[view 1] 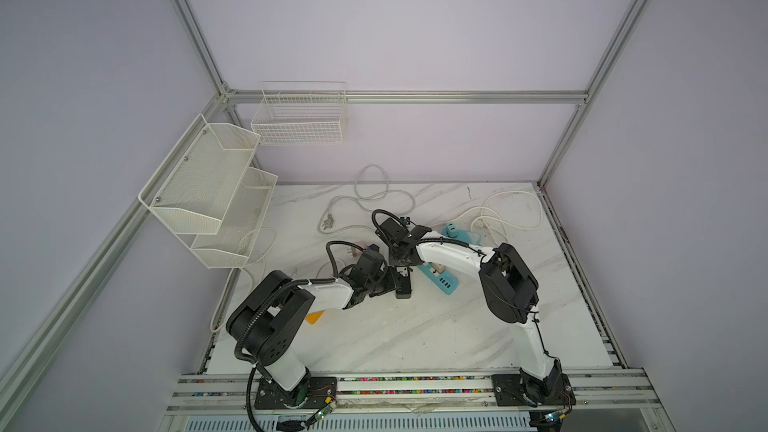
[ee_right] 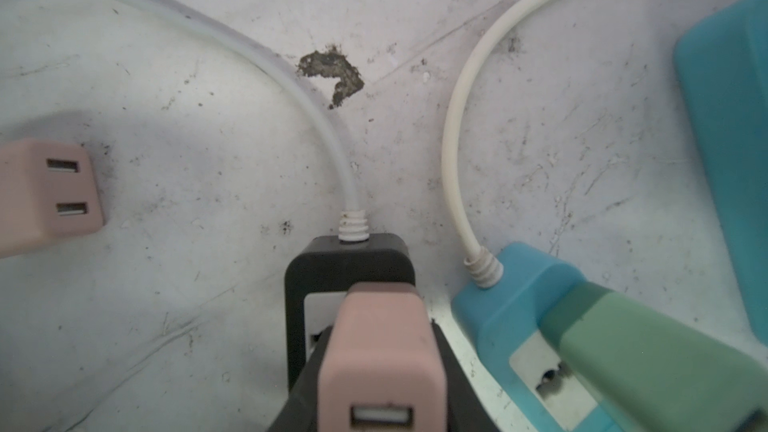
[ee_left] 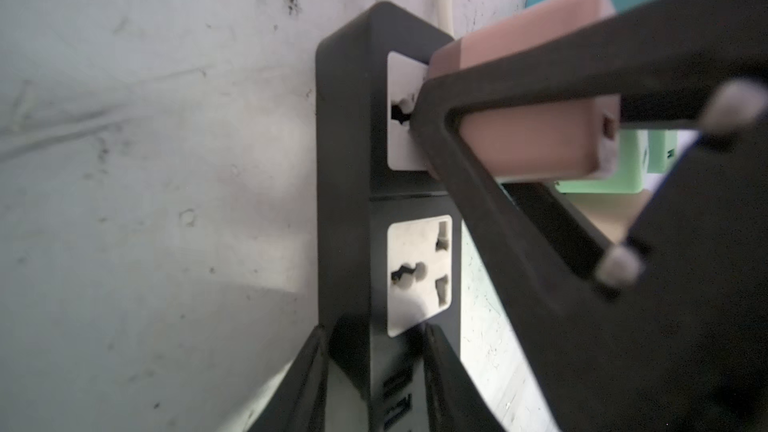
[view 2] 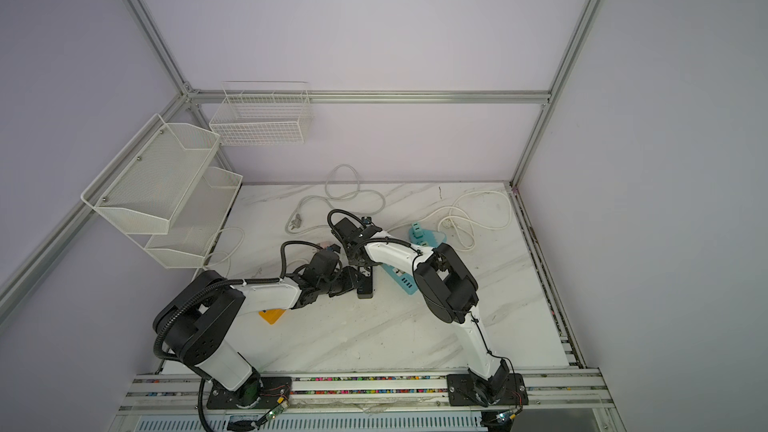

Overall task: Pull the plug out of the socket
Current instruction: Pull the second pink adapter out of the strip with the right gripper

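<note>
on the marble counter (view 1: 415,326), the power strip (ee_left: 345,160) is clamped by the left claw (ee_left: 374,332) and a pink plug (ee_left: 536,139) is gripped by the right claw (ee_right: 376,367).

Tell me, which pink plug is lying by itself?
The loose pink plug, alone on the table. The other pink plug is at the black power strip, pinched by the right gripper.

plug (ee_right: 376,351): pink | socket strip (ee_right: 349,261): black | table (view 1: 415,326): white, grey-veined marble
</note>
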You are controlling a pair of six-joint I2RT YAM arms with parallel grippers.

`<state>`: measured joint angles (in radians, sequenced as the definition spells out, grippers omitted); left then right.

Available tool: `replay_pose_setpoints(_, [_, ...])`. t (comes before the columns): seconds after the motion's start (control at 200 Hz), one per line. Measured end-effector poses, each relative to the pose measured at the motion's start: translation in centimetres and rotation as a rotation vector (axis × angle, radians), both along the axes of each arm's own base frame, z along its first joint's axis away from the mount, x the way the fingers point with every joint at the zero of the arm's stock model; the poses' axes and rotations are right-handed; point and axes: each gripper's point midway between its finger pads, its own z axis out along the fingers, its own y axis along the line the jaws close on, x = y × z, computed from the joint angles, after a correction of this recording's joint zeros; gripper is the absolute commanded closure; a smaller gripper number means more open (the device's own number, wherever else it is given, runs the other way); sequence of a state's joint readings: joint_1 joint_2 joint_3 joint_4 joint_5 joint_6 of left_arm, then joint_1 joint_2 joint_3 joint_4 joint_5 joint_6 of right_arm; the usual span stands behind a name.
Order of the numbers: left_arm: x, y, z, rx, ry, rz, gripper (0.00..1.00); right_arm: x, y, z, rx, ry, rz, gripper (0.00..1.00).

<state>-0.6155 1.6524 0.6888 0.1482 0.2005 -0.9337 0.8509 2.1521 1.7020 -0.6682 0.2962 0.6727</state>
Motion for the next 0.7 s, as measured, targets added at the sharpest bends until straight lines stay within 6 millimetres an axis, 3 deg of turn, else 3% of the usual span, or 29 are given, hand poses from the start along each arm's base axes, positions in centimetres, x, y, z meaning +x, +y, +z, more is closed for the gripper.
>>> replay_pose_setpoints(0.7, [0.08,-0.07,0.0,0.002,0.001,-0.001,0.64,0.03,0.16,-0.02,-0.002,0.012,0.0,0.74])
